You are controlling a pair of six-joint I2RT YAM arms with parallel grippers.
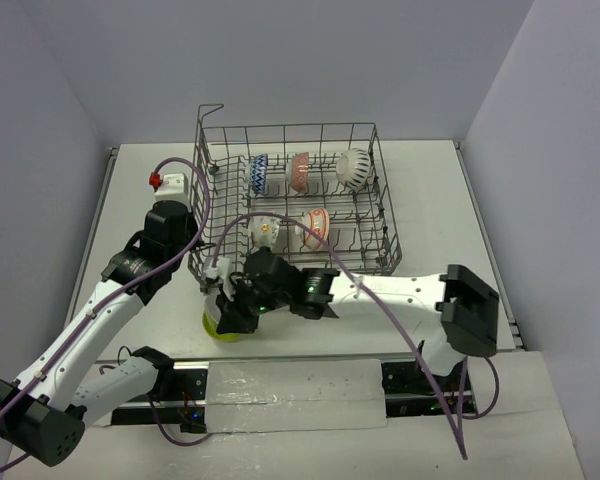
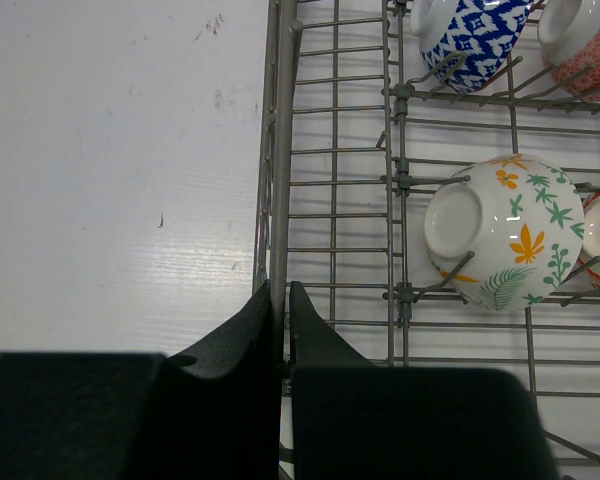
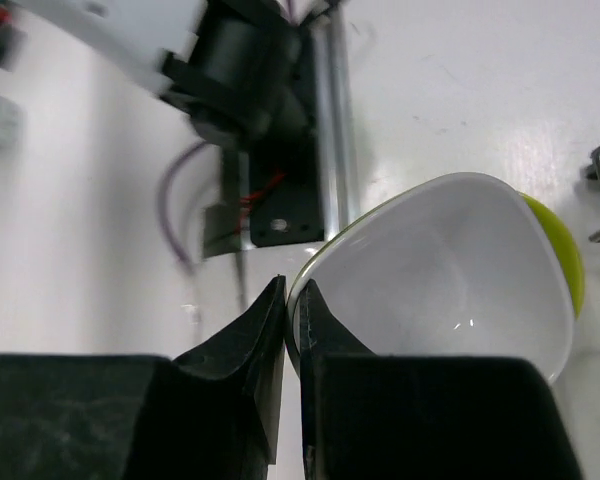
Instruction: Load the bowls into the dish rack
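Observation:
The grey wire dish rack stands at the back middle of the table. In it are a blue-white bowl, a red-orange bowl, a white bowl with dark marks, a yellow-floral bowl and another red-orange bowl. My left gripper is shut on the rack's left rim wire; the yellow-floral bowl lies to its right. My right gripper is shut on the rim of the lime-green bowl, near the rack's front left corner.
The left arm reaches along the rack's left side and the right arm lies across the rack's front. A small white and red part of the left arm's wrist sits left of the rack. The arm bases' rail runs along the near edge.

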